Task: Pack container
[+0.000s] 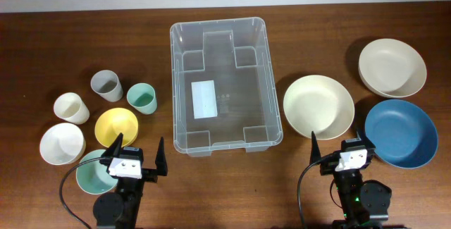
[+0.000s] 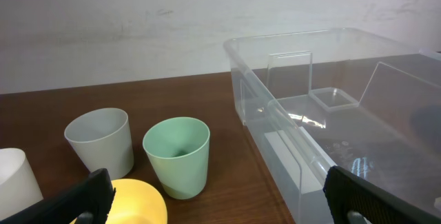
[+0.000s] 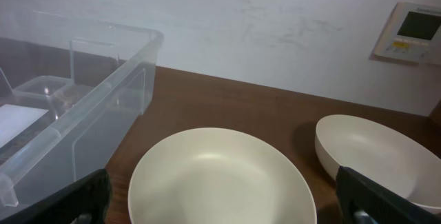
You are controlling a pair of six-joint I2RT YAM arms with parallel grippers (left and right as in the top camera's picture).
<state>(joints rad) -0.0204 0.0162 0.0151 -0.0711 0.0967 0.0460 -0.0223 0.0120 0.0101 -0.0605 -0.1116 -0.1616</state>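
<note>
0 items are packed: the clear container [image 1: 218,22] sits empty mid-table, with 3 cups [image 1: 141,98] and 3 small bowls [image 1: 116,125] to its left and 3 large bowls [image 1: 318,106] to its right. The left gripper [image 1: 139,149] and right gripper [image 1: 340,148] hang spread apart, holding nothing.

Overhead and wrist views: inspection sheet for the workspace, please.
Surface: brown wooden table.
Job's things: clear tub, centre, empty, white label on base.
Clutter: left of tub, grey cup, green cup, white cup, yellow bowl, white bowl, teal bowl; right, cream bowl, beige bowl, blue bowl.
Grippers: left gripper and right gripper, fingers open, holding nothing.
Cables: black cable loop beside each arm.
Surroundings: white wall, wall control panel.
</note>
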